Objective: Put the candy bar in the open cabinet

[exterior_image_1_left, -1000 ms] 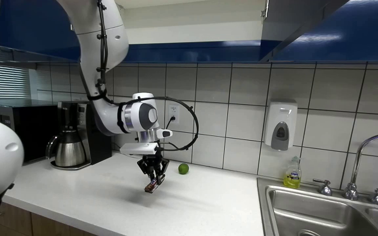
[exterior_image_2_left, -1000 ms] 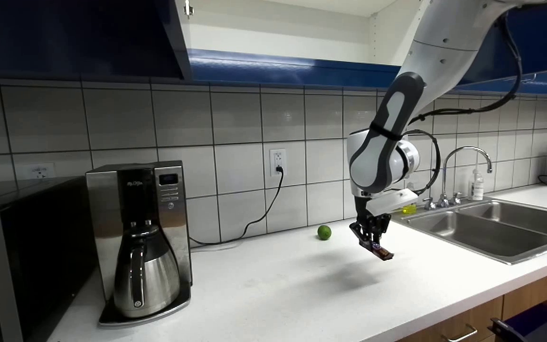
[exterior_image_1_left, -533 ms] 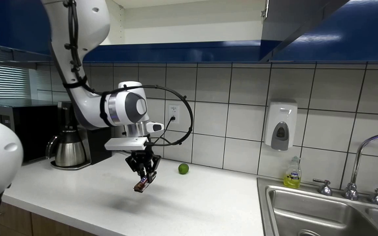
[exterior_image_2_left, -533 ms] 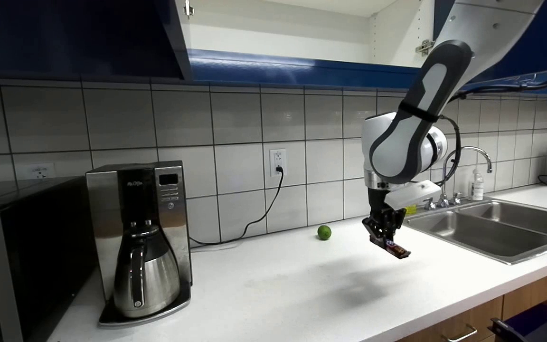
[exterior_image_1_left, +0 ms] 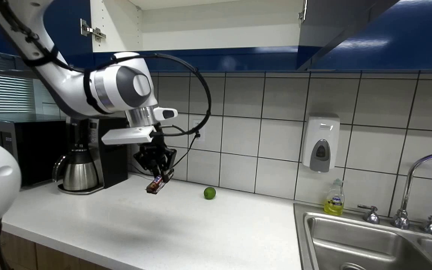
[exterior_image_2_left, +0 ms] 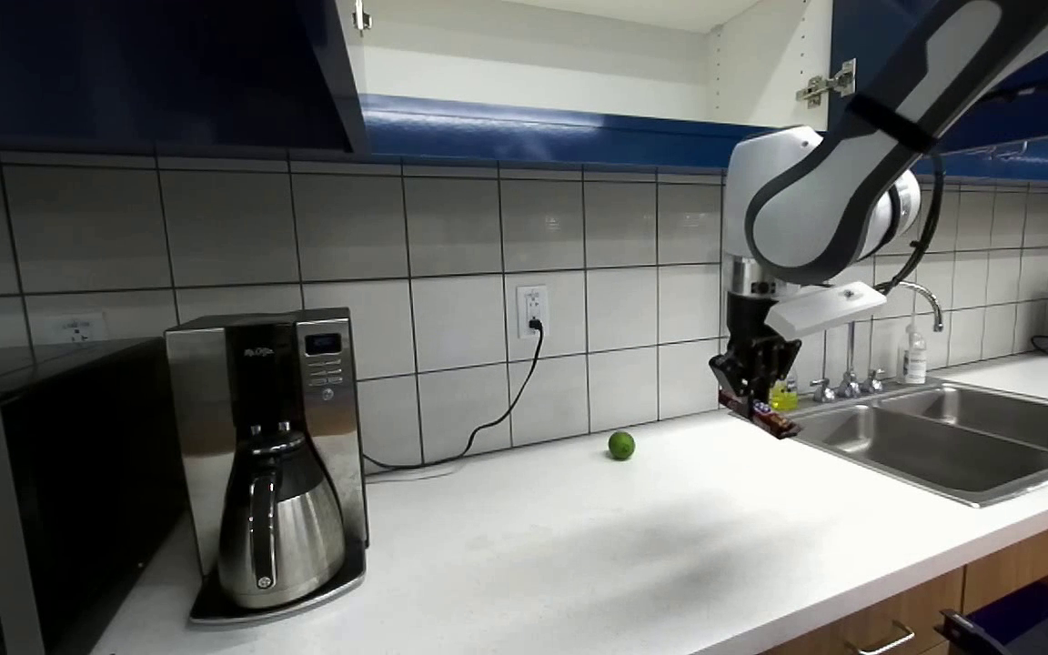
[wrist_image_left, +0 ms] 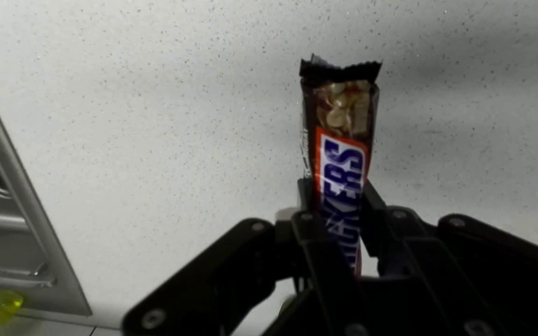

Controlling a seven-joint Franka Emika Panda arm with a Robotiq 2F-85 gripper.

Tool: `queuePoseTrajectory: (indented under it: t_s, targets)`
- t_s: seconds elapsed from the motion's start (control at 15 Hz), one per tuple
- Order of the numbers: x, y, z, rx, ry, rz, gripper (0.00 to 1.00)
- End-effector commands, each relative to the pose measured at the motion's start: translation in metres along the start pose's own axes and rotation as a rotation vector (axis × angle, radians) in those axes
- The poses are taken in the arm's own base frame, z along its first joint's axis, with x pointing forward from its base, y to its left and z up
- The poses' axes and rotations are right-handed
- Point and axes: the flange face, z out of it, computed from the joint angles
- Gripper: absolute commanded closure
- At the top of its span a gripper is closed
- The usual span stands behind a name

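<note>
One candy bar in a dark brown wrapper, with a black crimped end and pictured nuts, is clamped in the gripper and held above the counter, well apart from its edge at the sink and lower than the open cabinet over the back edge. The wrist view gives dark blue capitals on a white panel edged red-orange, legible as "ICKERS", the leading letters obscured by the gripper. In an exterior view, the coffee maker near the back edge is marked "Mr. Coffee" and the microwave displays a lit "0".
</note>
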Motion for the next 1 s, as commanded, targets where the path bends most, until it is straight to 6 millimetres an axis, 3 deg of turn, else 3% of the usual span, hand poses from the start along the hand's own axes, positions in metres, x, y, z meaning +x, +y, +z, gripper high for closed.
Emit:
queuePoseTrajectory:
  t_s: [0.0, 0.53, 0.93]
  targets:
    - [-0.018, 0.01, -0.069, -0.028, 0.084, 0.02, 0.94]
    - [-0.044, 0.028, -0.226, -0.063, 0.281, 0.077, 0.94]
    - [-0.024, 0.046, -0.329, -0.077, 0.435, 0.12, 0.94]
